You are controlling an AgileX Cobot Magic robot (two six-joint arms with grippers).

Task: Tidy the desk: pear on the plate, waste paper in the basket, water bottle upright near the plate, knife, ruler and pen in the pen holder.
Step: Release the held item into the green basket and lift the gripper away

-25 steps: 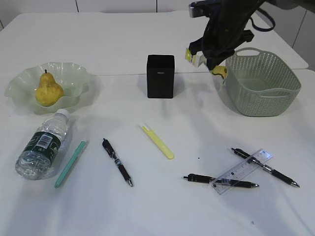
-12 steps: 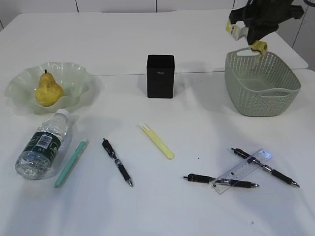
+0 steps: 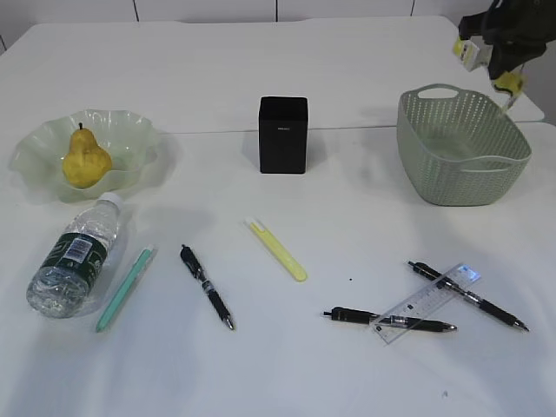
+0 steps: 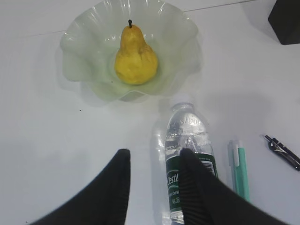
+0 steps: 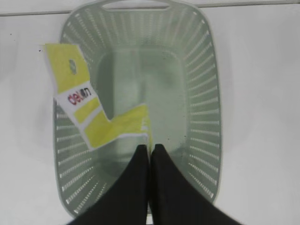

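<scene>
Exterior: yellow pear on wavy pale-green plate; clear bottle lying down; pens and transparent ruler on desk.
Left wrist: left gripper partly open, empty, above bottle.
Right wrist and exterior: right gripper pinching yellow-white waste paper over empty grey-green perforated basket.

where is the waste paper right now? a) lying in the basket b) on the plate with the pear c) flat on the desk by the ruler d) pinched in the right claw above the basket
d: the right claw is shut on the yellow and white waste paper, which hangs over the basket; the basket floor below it is bare.
</scene>
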